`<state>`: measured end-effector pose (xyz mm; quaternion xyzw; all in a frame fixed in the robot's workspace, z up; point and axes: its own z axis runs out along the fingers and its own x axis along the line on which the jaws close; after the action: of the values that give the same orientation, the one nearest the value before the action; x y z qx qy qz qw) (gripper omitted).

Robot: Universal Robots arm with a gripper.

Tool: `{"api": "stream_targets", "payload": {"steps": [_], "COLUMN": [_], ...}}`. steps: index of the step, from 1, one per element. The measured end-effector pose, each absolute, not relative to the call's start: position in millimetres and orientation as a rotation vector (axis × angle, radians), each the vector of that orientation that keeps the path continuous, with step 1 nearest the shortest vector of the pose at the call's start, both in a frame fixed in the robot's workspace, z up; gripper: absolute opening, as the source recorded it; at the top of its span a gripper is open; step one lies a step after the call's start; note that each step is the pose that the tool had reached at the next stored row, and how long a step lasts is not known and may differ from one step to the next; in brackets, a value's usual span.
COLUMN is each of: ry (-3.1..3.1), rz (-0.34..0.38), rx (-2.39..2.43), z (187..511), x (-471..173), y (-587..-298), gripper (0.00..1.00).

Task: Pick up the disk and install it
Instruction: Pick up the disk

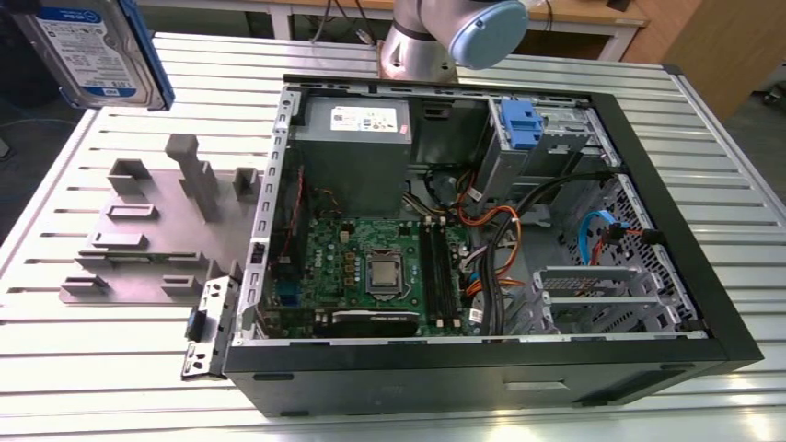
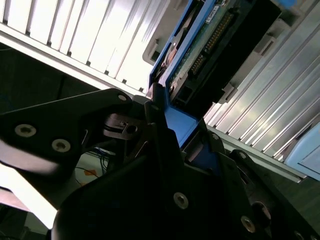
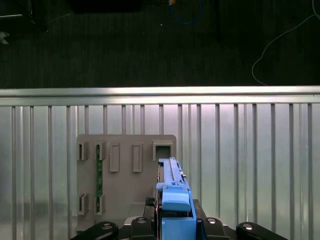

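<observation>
Exterior view high above the case [image 1: 491,230] — both wrist views close along the disk [image 3: 174,200] [image 2: 210,35] [image 1: 92,46], common to all.

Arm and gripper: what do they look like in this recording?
The arm is a silver-grey tube with a rounded pale blue joint cap. The gripper is matte black, built of angular linked plates fastened with silver screws.

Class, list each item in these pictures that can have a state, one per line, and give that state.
the disk: lifted clear of the table, held on edge.
end effector: shut on the disk's blue carrier.
computer case: lying on its side, open, side panel off.
blue bracket: seated on the drive bay.
grey holder: flat on the table, the disk not on it.
</observation>
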<state>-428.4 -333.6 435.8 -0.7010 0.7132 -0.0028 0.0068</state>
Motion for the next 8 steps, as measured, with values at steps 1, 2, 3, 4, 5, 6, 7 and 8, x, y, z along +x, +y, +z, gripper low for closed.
{"api": "stream_targets", "payload": {"steps": [1, 2, 3, 4, 5, 6, 7, 8], "ry": [2.224, 2.218, 2.215, 2.214, 2.213, 2.212, 2.211, 2.210], "rz": [-0.009, -0.009, -0.008, -0.008, -0.008, -0.008, -0.008, -0.008], "rx": [-2.199, -2.206, -2.208, -2.209, -2.210, -2.211, -2.212, -2.213], "z": [435.8, 435.8, 435.8, 435.8, 435.8, 435.8, 435.8, 435.8], "x": [-428.4, -428.4, -428.4, -428.4, -428.4, -428.4, -428.4, -428.4], "y": [-333.7, -333.9, -333.9, -333.9, -333.9, -333.9, -333.9, -333.9], "gripper": [0.36, 0.36, 0.36, 0.36, 0.36, 0.36, 0.36, 0.36]}}
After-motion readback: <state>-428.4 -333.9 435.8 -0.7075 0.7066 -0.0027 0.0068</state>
